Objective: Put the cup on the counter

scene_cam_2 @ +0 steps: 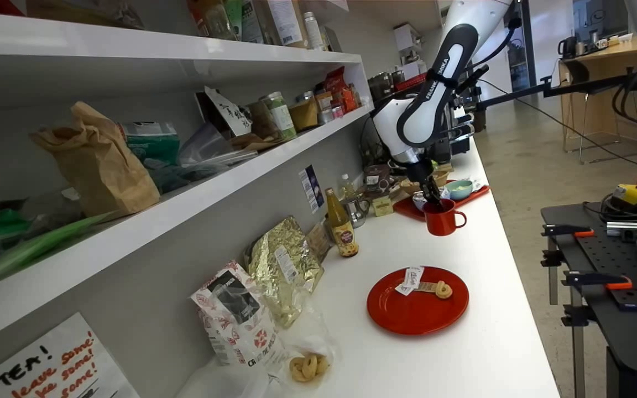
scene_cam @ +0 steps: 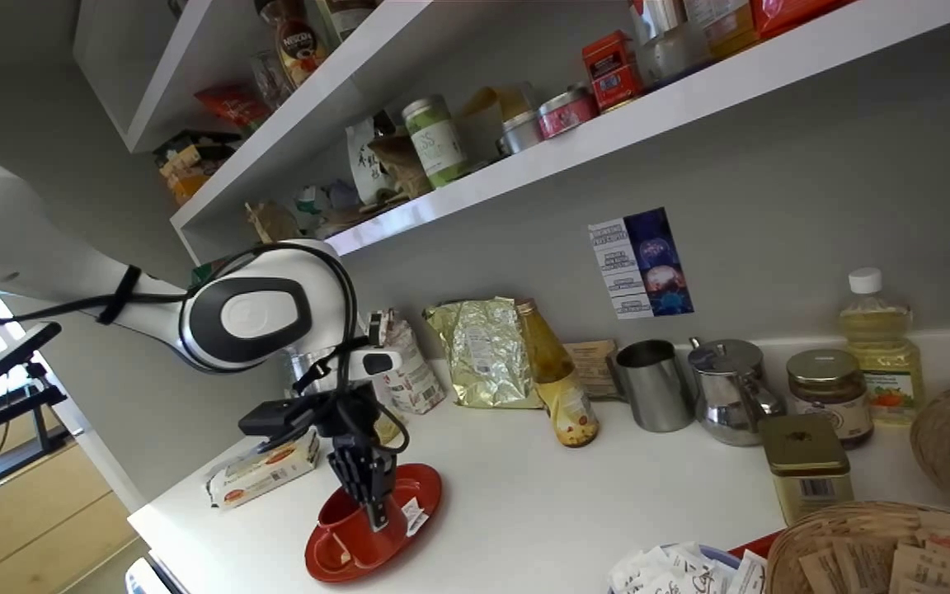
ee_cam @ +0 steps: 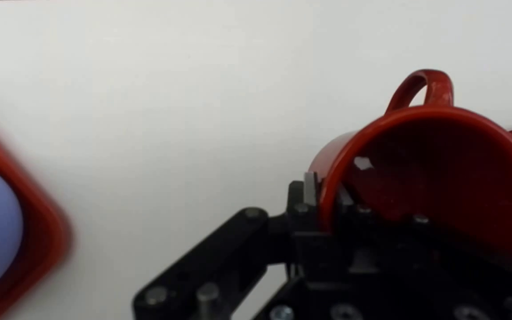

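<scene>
The black metal two-finger gripper [ee_cam: 328, 193] holds the wall of the round, red, glossy ceramic-looking cup [scene_cam_2: 441, 222], pinched from inside and outside, so the grasp seems done. The cup appears to hang under the gripper, above the broad, smooth, white counter [scene_cam_2: 390, 243]; to lower and release it there, I judge, remains.

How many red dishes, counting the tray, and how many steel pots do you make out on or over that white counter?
Red: 3 (the cup held in the end effector, the plate, the tray)
Steel: 2 (the pitcher, the lidded pot)
Total: 5
</scene>
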`<state>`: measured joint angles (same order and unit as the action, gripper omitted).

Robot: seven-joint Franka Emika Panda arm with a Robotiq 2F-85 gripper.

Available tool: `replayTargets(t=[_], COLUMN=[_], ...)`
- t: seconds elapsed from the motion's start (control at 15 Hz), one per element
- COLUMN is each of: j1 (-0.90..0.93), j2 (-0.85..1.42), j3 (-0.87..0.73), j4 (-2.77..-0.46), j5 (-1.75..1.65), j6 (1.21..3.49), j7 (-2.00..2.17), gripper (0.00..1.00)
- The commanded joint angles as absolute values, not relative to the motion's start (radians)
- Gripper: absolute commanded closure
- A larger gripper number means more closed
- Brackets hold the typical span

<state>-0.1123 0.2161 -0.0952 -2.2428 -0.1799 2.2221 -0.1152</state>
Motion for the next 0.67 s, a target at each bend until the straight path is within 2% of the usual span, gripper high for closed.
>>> replayTargets(t=[0.0, 0.6], j1=[-0.095, -0.092], j2=[0.227, 0.355], j3=[-0.083, -0.071], j4=[-2.256, -2.211], j5=[-0.173, -0.167], j6=[2.252, 2.261], j7=[-0.107, -0.120], gripper=[0.98, 0.98])
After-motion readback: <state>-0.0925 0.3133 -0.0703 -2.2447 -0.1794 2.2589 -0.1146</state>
